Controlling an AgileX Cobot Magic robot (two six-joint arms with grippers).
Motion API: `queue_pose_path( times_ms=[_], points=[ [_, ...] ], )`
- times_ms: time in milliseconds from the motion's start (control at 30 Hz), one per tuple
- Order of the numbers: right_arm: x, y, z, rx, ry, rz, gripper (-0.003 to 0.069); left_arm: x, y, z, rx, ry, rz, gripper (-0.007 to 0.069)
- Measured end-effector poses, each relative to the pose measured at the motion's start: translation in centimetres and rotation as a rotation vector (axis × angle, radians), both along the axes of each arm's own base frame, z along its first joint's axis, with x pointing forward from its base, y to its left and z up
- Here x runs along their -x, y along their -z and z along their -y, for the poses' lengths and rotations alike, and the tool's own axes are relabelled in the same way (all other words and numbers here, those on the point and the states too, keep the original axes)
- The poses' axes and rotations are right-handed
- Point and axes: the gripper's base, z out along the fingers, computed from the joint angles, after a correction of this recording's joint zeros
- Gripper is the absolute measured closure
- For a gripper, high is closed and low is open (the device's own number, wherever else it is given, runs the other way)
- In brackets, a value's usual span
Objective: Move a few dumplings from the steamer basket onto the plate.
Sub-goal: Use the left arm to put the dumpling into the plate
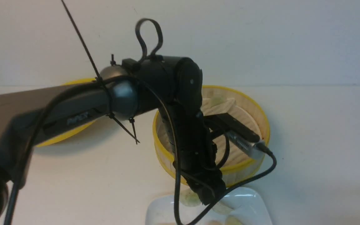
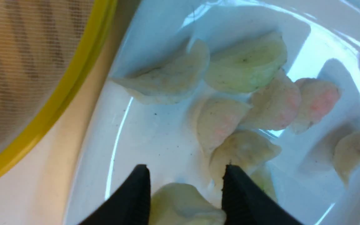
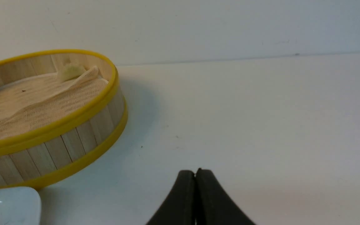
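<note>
While the left gripper (image 2: 184,187) hangs over the glossy white square plate (image 2: 130,131), jaws closed on a pale green-filled dumpling (image 2: 183,203), one dumpling (image 3: 70,71) lies in the yellow-rimmed bamboo steamer basket (image 3: 73,137); the right gripper (image 3: 195,187), jaws clenched, waits beside it.

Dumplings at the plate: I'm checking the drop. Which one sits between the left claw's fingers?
The pale green dumpling between the left claw fingers, held above the plate. The pink-tinged dumplings lie farther off, clear of the fingers.

I see a glossy white plate (image 2: 136,131) throwing glare, soft translucent dumplings (image 2: 245,67) with a moist sheen, a steamer basket (image 3: 73,140) of matt pale wood slats, and its liner (image 3: 36,103) of coarse woven mesh cloth.
</note>
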Motion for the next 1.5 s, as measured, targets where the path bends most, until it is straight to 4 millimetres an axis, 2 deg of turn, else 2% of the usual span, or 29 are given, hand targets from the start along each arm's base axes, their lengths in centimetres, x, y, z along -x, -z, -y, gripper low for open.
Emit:
queue_pose_path(
  times_ms=[100, 267, 733, 1067, 1500],
  points=[
    [0.0, 0.0, 0.0, 0.000, 0.000, 0.000, 0.0673, 0.0, 2.0, 0.5, -0.031, 0.000, -0.046, 0.0358],
    [0.0, 0.0, 0.0, 0.000, 0.000, 0.000, 0.0673, -0.1, 3.7, 0.7, -0.061, 0.002, -0.088, 0.0358],
    [0.0, 0.0, 0.0, 0.000, 0.000, 0.000, 0.0673, -0.6, 5.4, 1.1, -0.058, -0.016, -0.087, 0.0358],
    [0.0, 0.0, 0.0, 0.000, 0.000, 0.000, 0.0673, -0.6, 5.4, 1.1, -0.057, -0.020, -0.087, 0.0313],
    [0.0, 0.0, 0.0, 0.000, 0.000, 0.000, 0.0673, -1.1, 5.8, 1.4, -0.041, -0.041, -0.048, 0.0312]
  ],
)
